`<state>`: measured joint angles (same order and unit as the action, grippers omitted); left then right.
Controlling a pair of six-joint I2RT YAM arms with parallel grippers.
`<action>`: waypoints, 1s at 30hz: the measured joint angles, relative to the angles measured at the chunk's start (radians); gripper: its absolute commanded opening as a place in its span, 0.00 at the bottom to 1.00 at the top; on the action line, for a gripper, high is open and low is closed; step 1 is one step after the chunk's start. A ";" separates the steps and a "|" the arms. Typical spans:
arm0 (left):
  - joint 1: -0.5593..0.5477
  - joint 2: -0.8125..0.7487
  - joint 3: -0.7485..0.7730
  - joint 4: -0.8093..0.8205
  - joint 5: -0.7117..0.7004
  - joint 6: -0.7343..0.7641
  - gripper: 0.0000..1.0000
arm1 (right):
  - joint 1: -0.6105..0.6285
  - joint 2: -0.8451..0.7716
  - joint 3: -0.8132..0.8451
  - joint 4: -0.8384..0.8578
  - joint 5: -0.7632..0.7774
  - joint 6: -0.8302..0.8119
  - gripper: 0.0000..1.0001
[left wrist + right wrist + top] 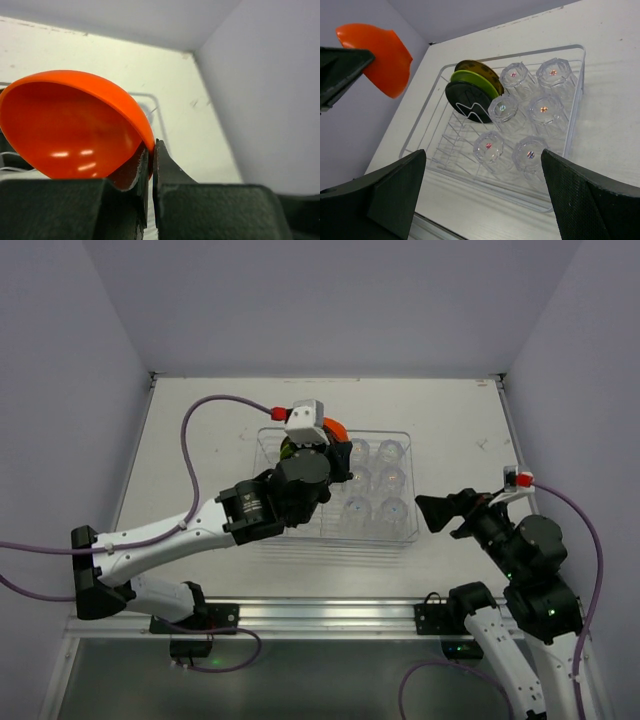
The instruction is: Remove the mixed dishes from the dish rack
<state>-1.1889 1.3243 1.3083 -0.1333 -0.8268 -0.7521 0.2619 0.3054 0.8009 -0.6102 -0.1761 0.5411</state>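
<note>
Left fingers [172,172] pinched on rim of orange bowl [70,125], hollow tilted toward the wrist; right fingers [590,200] wide apart.

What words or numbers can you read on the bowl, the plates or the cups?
None: no words, numbers or labels show anywhere.
The white squiggly line in front of the black plate is only the dish rack's wire, not letters.
The orange bowl is plain.
The glass cups show only tiny coloured specks.
</note>
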 measured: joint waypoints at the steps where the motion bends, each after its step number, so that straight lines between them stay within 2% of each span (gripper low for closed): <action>1: 0.000 0.008 0.024 -0.068 0.028 0.038 0.00 | 0.000 0.011 0.013 -0.009 0.003 0.002 0.99; 7: -0.004 0.024 0.114 -0.495 0.196 0.164 0.00 | 0.000 0.056 0.106 -0.052 0.061 0.010 0.99; 10: -0.018 0.047 0.172 -0.693 0.256 0.174 0.00 | 0.000 0.109 0.164 -0.064 0.032 0.010 0.99; 14: -0.090 0.065 0.179 -0.866 0.320 0.196 0.00 | 0.000 0.211 0.195 -0.061 -0.038 0.012 0.99; 16: -0.145 0.074 0.170 -0.904 0.350 0.214 0.00 | 0.000 0.262 0.199 -0.072 -0.080 0.008 0.99; 20: -0.286 0.114 0.124 -0.922 0.428 0.295 0.00 | 0.000 0.353 0.210 -0.088 -0.167 -0.010 0.89; 23: -0.381 0.186 0.091 -0.912 0.497 0.376 0.00 | 0.027 0.407 0.217 -0.106 -0.209 -0.025 0.87; 26: -0.442 0.264 0.069 -0.872 0.562 0.456 0.00 | 0.113 0.444 0.217 -0.143 -0.205 -0.045 0.82; 30: -0.449 0.319 0.063 -0.846 0.600 0.550 0.00 | 0.284 0.500 0.214 -0.193 -0.174 -0.069 0.75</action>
<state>-1.6375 1.6428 1.3708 -0.9798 -0.2268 -0.2024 0.5461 0.8059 1.0145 -0.8028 -0.3500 0.4717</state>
